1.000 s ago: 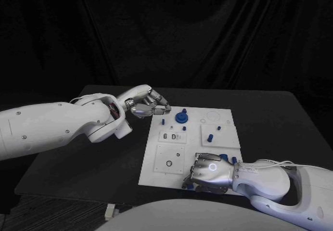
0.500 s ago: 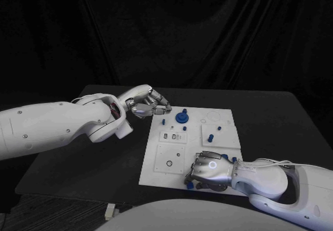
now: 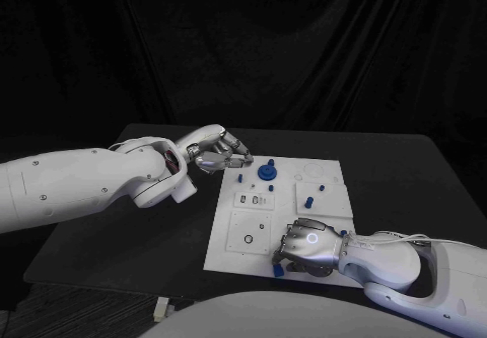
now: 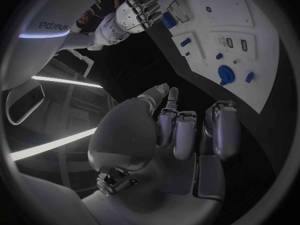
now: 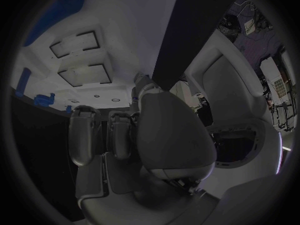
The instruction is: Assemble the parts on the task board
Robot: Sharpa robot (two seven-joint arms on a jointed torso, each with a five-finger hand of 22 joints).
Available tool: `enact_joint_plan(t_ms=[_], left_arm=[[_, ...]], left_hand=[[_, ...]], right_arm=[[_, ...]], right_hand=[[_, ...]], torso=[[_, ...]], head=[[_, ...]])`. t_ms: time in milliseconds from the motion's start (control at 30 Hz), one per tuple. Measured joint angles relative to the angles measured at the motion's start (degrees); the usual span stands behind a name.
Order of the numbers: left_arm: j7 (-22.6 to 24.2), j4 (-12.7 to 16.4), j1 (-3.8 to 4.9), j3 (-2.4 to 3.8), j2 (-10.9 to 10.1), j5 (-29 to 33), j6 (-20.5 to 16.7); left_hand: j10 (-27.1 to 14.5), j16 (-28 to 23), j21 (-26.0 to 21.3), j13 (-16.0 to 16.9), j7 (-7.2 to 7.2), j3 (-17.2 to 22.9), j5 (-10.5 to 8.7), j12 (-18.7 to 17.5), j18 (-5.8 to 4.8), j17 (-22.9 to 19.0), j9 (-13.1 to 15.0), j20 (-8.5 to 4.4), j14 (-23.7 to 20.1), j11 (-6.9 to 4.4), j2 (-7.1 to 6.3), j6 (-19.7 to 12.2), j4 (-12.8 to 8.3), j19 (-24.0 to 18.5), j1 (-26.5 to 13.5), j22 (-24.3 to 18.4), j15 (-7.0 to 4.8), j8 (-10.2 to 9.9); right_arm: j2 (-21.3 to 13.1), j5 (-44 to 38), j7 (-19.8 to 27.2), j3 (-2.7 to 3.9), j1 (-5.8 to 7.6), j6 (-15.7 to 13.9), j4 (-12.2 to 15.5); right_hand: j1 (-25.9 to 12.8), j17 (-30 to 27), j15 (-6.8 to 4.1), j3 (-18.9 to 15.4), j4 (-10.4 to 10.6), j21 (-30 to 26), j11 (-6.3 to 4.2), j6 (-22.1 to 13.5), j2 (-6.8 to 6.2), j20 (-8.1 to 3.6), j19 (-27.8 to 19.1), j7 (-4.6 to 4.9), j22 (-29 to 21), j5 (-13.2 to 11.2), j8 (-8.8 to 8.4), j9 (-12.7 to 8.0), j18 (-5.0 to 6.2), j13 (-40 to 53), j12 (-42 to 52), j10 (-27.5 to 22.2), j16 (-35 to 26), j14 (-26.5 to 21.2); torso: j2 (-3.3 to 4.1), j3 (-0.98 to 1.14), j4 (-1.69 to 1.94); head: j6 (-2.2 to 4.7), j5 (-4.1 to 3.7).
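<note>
Two hands noted. Your left hand (image 3: 216,152) stays curled on nothing at the task board's (image 3: 236,243) far-left corner. Your right hand (image 3: 305,248) has crept inward along the near edge; whether it grips a blue part (image 3: 278,268) is unclear.

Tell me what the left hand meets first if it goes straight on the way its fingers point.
Probably the task board's far left corner; the left hand hovers just beside it, though height is unclear.

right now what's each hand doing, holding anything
Left hand: fingers curled in, holding nothing.
Right hand: over the task board, grip cannot be told.
</note>
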Motion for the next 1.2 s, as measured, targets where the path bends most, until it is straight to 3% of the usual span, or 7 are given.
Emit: enact_joint_plan(t_ms=[167, 267, 367, 500, 867, 1100, 1200], left_arm=[[-0.1, 0.0, -0.07, 0.0, 0.1, 0.0, 0.1], [-0.1, 0.0, -0.15, 0.0, 0.1, 0.0, 0.1], [-0.1, 0.0, -0.27, 0.0, 0.1, 0.1, 0.2], [-0.1, 0.0, -0.39, 0.0, 0.0, 0.1, 0.2], [-0.2, -0.1, -0.56, 0.0, 0.0, 0.1, 0.3], [-0.3, -0.1, -0.63, 0.0, 0.0, 0.1, 0.4], [-0.3, -0.1, -0.7, 0.0, 0.0, 0.1, 0.4]], left_hand=[[0.0, 0.0, 0.0, 0.0, 0.0, -0.1, 0.0, 0.0, 0.0, 0.0, 0.0, 0.0, 0.0, 0.0, 0.0, 0.0, 0.1, 0.0, 0.0, 0.0, 0.0, 0.0], [0.0, 0.0, 0.0, 0.0, 0.0, -0.1, 0.0, 0.0, 0.0, 0.0, 0.0, 0.0, 0.0, 0.0, -0.01, 0.0, 0.1, 0.0, 0.0, 0.0, 0.0, 0.0], [0.0, 0.0, 0.0, 0.0, 0.0, -0.1, 0.0, 0.0, 0.0, 0.0, -0.1, 0.0, 0.0, 0.0, -0.01, 0.0, 0.1, 0.0, 0.0, 0.0, 0.0, 0.0], [0.0, 0.0, 0.0, 0.0, 0.0, -0.1, 0.0, 0.0, 0.0, 0.0, -0.1, 0.0, 0.0, 0.0, -0.01, 0.0, 0.1, 0.0, 0.0, 0.0, 0.0, 0.0], [0.0, 0.0, 0.0, 0.0, 0.0, -0.1, 0.23, 0.2, 0.0, 0.0, -0.1, 0.0, 0.0, 0.0, -0.07, 0.0, 0.1, 0.0, 0.4, 0.0, 0.0, 0.0], [0.0, 0.0, 0.0, 0.0, 0.0, -0.1, 0.23, 0.2, 0.0, 0.0, -0.1, 0.0, 0.0, 0.0, 0.05, 0.0, 0.1, 0.0, 0.5, 0.0, 0.0, 0.0], [0.0, 0.0, 0.0, 0.0, 0.0, -0.1, 0.23, 0.2, -0.01, 0.0, -0.1, 0.0, 0.0, 0.0, 0.05, 0.0, 0.1, 0.0, 0.5, 0.0, 0.0, 0.0]], right_arm=[[0.2, 0.0, -0.1, 0.0, -0.13, -0.2, -0.3], [0.3, 0.0, -0.1, 0.0, -0.19, -0.3, -0.4], [0.3, -0.1, -0.1, 0.0, -0.26, -0.6, -0.4], [0.2, -0.1, 0.0, 0.0, -0.28, -0.9, -0.2], [0.7, -0.1, 0.1, 0.0, -0.39, -0.9, -0.1], [1.1, 0.3, 0.1, 0.0, -0.47, -0.8, -0.5], [1.3, 0.6, 0.1, 0.0, -0.57, -0.6, -0.7]], right_hand=[[-1.0, 0.0, 0.0, 0.0, 0.0, 0.0, 0.0, 0.0, -0.36, 0.0, 0.0, 0.0, 0.0, -2.6, 0.0, 0.1, 0.01, 0.0, 0.0, 0.0, 0.0, 0.0], [-1.6, 0.0, 0.0, -0.3, 0.2, 0.0, 0.0, -2.2, -0.96, 0.0, 0.0, -0.49, 0.0, -5.1, -1.08, -0.1, 0.0, 0.0, 0.0, 0.0, 0.0, 0.0], [-1.9, 0.0, 0.0, -0.3, 0.3, 0.0, 0.0, -4.5, -1.26, 0.0, 0.0, -1.14, 0.0, -6.0, -1.5, -0.7, 0.0, 0.0, 0.0, 0.0, 0.0, 0.0], [-1.9, 0.0, 0.0, -0.3, 0.2, 0.4, 0.0, -7.9, -1.26, 0.0, 0.0, -2.48, 0.0, -6.1, -1.5, -1.7, 0.0, 0.0, 0.0, 0.0, 0.0, 0.0], [-1.9, 0.0, 0.0, -0.3, 0.2, 0.4, 0.0, -8.0, -1.26, 0.0, 0.0, -2.78, 0.0, -5.9, -1.35, -1.8, 0.0, 0.0, 0.0, 0.0, 0.0, 0.0], [-1.5, 0.0, 0.0, 0.2, 0.2, 1.0, 0.0, -3.7, -0.87, 0.0, 0.0, -1.28, 0.0, -1.7, 0.99, -0.9, 0.01, 0.0, 0.0, 0.0, 0.0, 0.0], [-1.5, 0.0, -0.01, 0.4, 0.1, 1.1, 0.0, -3.4, -0.87, 0.0, 0.0, -1.19, 0.0, -1.5, 1.0, -0.8, 0.0, 0.0, 0.0, 0.0, 0.0, 0.0]], torso=[[-0.01, -0.01, -0.02], [-0.01, -0.02, -0.03], [-0.02, -0.02, -0.03], [-0.02, -0.02, -0.03], [-0.02, -0.03, -0.03], [-0.03, -0.03, -0.03], [-0.03, -0.03, -0.03]], head=[[0.0, 0.19], [0.0, 0.26], [0.0, 0.34], [0.0, 0.36], [0.0, 0.41], [0.0, 0.6], [0.0, 0.65]])
